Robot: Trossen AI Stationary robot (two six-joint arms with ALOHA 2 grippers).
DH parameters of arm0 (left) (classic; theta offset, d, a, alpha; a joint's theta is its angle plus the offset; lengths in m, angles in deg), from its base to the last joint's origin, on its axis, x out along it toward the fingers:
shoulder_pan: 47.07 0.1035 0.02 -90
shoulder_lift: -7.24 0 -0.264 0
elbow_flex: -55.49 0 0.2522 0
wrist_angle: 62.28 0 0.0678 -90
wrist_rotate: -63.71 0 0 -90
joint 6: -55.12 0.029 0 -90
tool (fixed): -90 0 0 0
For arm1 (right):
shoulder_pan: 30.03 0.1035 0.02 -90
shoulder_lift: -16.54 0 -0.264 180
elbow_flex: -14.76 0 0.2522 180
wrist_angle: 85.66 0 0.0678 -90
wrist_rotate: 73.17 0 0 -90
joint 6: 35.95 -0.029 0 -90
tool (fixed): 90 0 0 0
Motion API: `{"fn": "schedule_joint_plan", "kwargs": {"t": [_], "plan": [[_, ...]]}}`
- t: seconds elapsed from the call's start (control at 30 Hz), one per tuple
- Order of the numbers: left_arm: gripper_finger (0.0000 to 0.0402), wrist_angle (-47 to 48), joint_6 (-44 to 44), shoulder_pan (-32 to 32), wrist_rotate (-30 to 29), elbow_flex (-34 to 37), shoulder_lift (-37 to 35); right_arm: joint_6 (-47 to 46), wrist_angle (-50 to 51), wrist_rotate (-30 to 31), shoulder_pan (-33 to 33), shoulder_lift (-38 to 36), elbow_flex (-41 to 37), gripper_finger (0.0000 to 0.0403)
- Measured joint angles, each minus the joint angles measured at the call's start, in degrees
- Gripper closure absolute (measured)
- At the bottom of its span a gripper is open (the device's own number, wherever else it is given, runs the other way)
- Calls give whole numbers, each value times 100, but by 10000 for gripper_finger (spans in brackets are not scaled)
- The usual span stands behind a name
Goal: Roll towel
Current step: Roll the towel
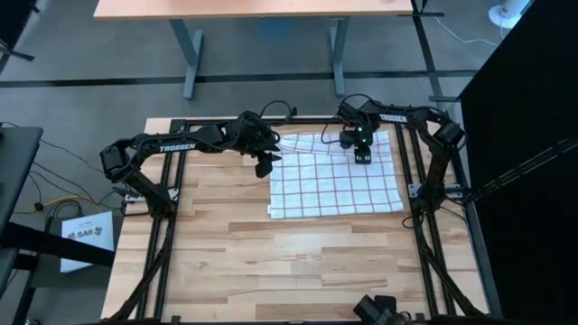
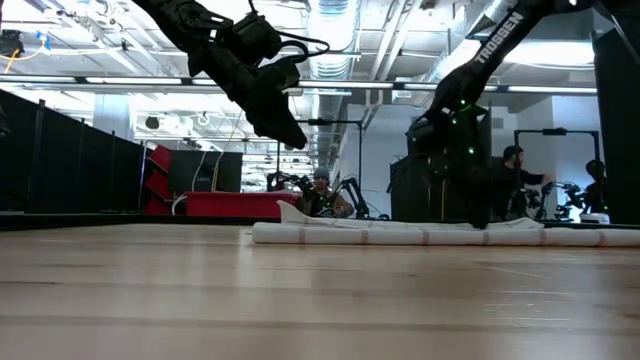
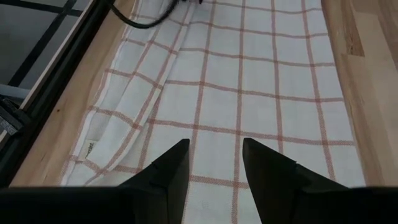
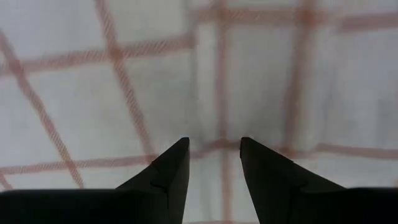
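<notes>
The towel (image 1: 336, 176) lies spread on the far right part of the wooden surface (image 1: 226, 253), its grid of thin lines showing, with its far edge bunched into a loose fold near the far rim of the surface. In the low view the towel (image 2: 440, 233) reads as a flat white strip with a small raised peak at its left end. The left gripper (image 1: 265, 165) hangs just beside the towel's left edge, at its far corner, clear of the cloth; in the low view it (image 2: 285, 130) sits well above the surface. In the left wrist view its fingers (image 3: 171, 168) stand apart with nothing between them, and the folded edge of the towel (image 3: 249, 93) runs along the side of the surface below. The right gripper (image 1: 362, 155) is over the far right part of the towel, low and close to the cloth. In the right wrist view its fingers (image 4: 264, 163) are apart, not gripping anything, with the towel (image 4: 155, 81) filling the view just beneath them.
</notes>
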Motion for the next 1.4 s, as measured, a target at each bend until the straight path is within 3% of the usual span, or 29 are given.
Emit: {"fn": "schedule_joint_plan", "kwargs": {"t": [0.67,1.27,1.4], "plan": [[268,5,-16,0,1,0,0,-54,30,167,-33,6,-174,310],[268,88,-52,-1,1,0,-2,-137,144,160,-238,13,-50,312],[268,90,-46,-2,1,0,-2,-138,62,160,-238,13,-50,347]]}}
